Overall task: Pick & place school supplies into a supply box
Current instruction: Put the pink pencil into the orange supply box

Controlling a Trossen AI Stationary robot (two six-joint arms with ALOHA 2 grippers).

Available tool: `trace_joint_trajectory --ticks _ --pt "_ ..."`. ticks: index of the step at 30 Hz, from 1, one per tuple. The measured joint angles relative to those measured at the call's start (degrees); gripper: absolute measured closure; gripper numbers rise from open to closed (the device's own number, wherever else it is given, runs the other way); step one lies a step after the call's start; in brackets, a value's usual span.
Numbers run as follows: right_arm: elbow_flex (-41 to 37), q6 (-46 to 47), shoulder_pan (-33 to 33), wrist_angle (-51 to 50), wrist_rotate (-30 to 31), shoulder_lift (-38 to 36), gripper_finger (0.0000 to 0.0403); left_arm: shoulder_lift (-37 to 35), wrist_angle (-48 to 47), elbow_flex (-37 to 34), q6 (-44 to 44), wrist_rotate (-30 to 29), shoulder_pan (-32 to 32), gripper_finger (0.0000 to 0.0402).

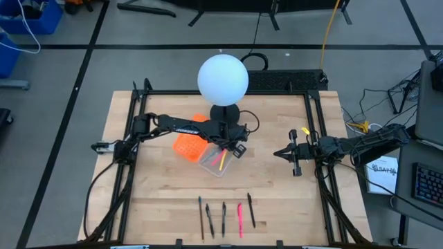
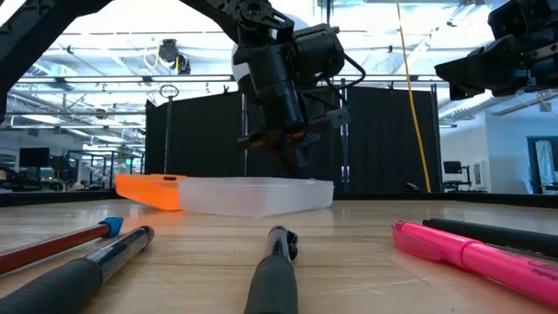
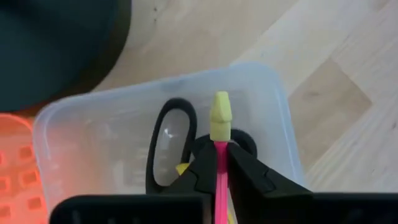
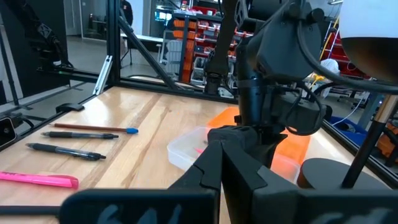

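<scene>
Left hand point(image 3: 219, 171): clenched on a pink pen point(image 3: 220, 127), tip-down over the clear tray point(image 3: 81, 130) mid-frame, ready to drop it beside the scissors point(image 3: 169, 140)
Right hand point(image 1: 282, 153): parked right, pinched closed
Waiting pens point(image 1: 224, 216): lower-centre desk point(image 1: 159, 187)

Lamp point(image 1: 223, 77) beside box point(image 1: 213, 160); pens at table front.

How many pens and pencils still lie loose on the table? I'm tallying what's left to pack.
5, in a row near the table's front edge: blue-tipped pencil, two black pens, pink pen, black pen. Another pink pen is in the left gripper over the clear tray.
</scene>
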Motion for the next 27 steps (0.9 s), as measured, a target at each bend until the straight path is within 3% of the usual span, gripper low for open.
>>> trace_joint_trajectory --ticks 6,11,17,27 --pt "0.0 0.0 0.01 0.0 -0.07 0.0 0.0403 -0.02 -0.22 0.01 -0.02 2.42 -0.07 0.039" --pt "0.0 0.0 0.01 -0.02 -0.11 0.0 0.0403 -0.02 -2.83 0.58 -1.47 4.48 -0.1 0.0384" --pt "0.0 0.0 0.02 -0.02 -0.15 0.0 0.0403 -0.04 -10.11 3.21 -3.46 3.79 -0.43 0.0391" --pt "0.0 0.48 -0.01 -0.02 -0.19 0.0 0.0403 -0.13 -10.23 3.53 -5.08 2.34 -1.95 0.0392"
